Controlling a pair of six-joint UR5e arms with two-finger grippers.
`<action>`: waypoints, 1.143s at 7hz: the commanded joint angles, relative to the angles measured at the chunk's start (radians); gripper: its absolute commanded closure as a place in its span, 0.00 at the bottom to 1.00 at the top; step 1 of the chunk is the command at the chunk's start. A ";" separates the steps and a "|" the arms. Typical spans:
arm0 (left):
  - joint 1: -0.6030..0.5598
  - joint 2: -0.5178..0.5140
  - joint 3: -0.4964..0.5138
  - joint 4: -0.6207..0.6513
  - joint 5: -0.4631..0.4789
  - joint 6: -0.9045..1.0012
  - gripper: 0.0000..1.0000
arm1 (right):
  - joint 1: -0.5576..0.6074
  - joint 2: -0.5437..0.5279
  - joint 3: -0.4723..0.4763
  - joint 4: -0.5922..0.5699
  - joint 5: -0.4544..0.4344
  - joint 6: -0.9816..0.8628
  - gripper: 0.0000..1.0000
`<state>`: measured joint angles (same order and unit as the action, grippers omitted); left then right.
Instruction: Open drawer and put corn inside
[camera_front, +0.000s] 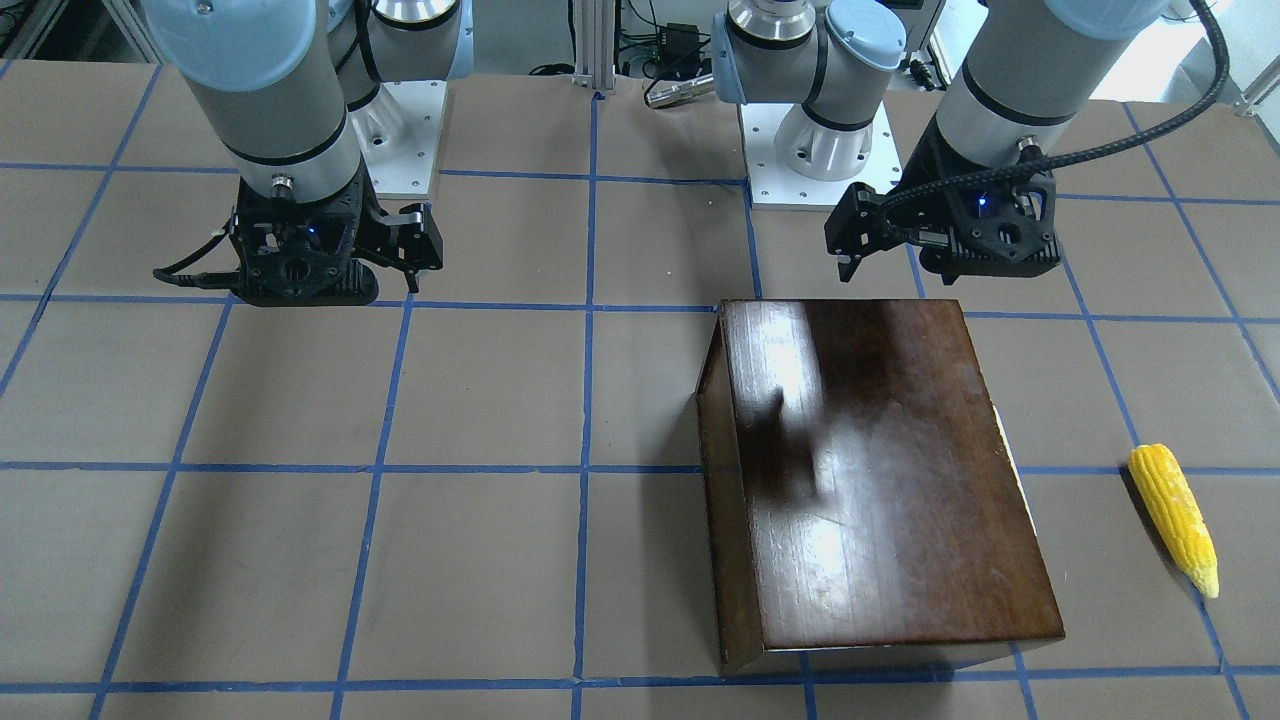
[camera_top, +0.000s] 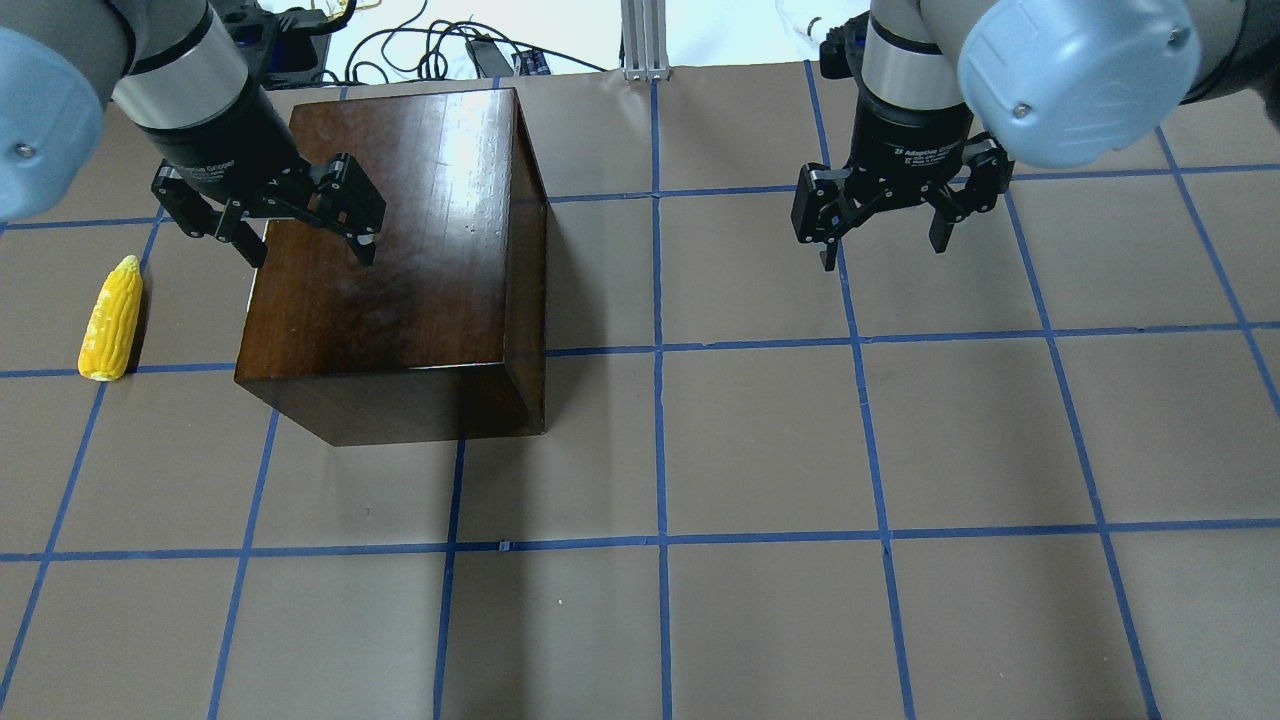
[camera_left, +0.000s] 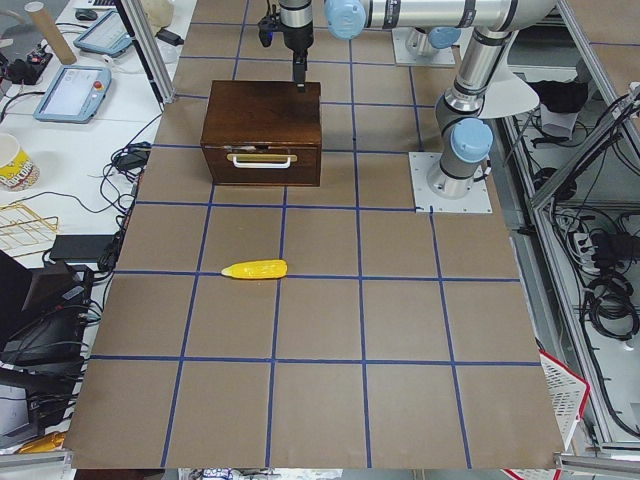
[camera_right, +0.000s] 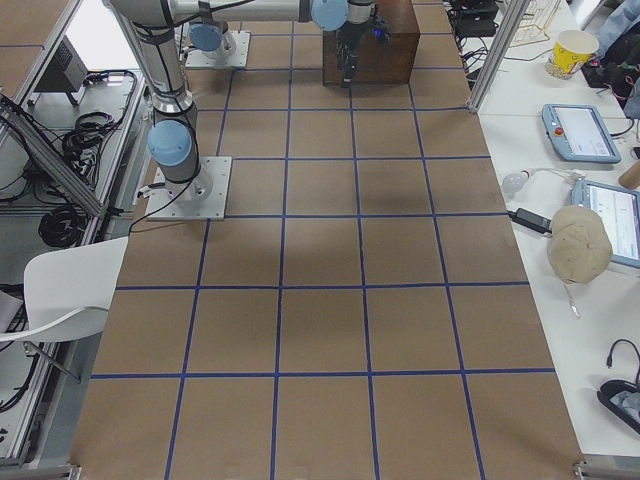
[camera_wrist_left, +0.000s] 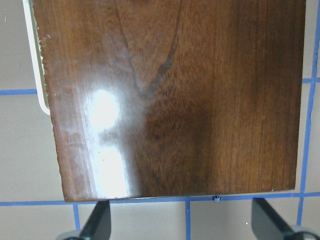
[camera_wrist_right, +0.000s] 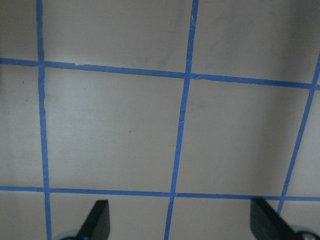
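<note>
The glossy dark wooden box (camera_top: 400, 260) stands on the left half of the table. Its drawer (camera_left: 262, 165) is shut; the dark front with a pale handle faces the table's left end. The yellow corn (camera_top: 110, 320) lies on the table apart from that front and also shows in the front-facing view (camera_front: 1175, 520). My left gripper (camera_top: 312, 255) is open and empty, hovering above the box's top (camera_wrist_left: 175, 100). My right gripper (camera_top: 885, 252) is open and empty, above bare table (camera_wrist_right: 125, 135) on the right half.
The table is brown with a blue tape grid. The two arm bases (camera_front: 820, 150) (camera_front: 400, 140) stand at the robot's side. Cables and an aluminium post (camera_top: 645, 40) lie beyond the far edge. A desk with tablets and a cup (camera_left: 12, 160) runs along the table's far side.
</note>
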<state>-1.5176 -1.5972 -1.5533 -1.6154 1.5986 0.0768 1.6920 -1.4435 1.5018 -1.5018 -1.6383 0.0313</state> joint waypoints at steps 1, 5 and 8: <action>0.002 -0.001 0.004 0.002 0.081 0.023 0.00 | 0.000 0.000 0.000 0.000 0.000 -0.001 0.00; 0.010 -0.035 -0.007 0.080 0.072 0.008 0.00 | 0.000 0.000 0.000 0.000 0.000 -0.001 0.00; 0.002 -0.036 -0.007 0.075 0.052 0.003 0.00 | 0.000 0.000 0.000 0.000 0.000 0.001 0.00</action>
<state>-1.5131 -1.6287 -1.5603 -1.5385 1.6645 0.0816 1.6920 -1.4435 1.5018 -1.5018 -1.6383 0.0310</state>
